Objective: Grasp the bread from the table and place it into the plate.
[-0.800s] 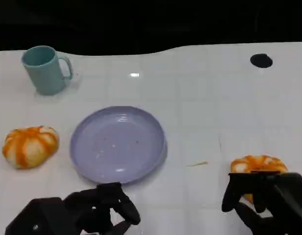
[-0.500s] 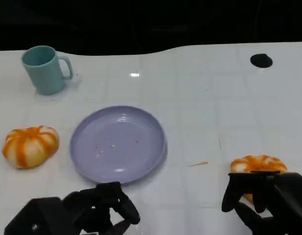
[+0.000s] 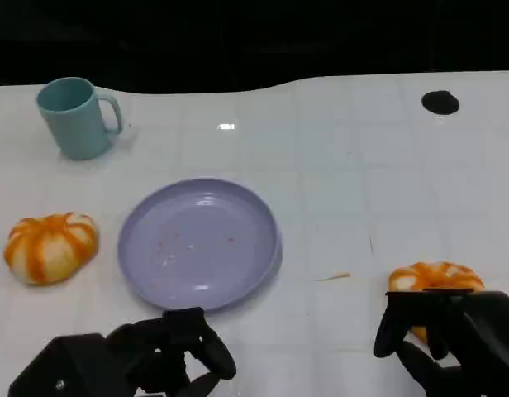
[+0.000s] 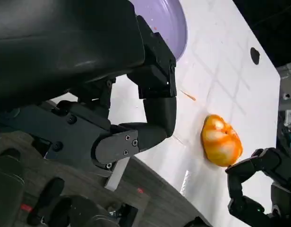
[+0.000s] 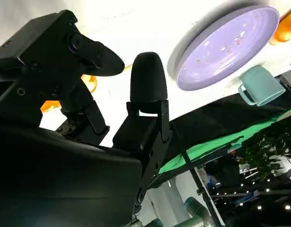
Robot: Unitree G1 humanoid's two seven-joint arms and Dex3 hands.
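The bread [image 3: 434,279] lies on the white counter [image 3: 354,190], right of the purple plate [image 3: 198,243]. The right hand [image 3: 449,337], fingers closed, hovers just beside it. The left hand [image 3: 168,356] is curled, empty.

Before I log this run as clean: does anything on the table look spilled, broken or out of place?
Only small things: the plate has a few crumb-like specks in it, and a thin orange sliver lies on the table between plate and right-hand bread. The cup stands upright; both breads look whole.
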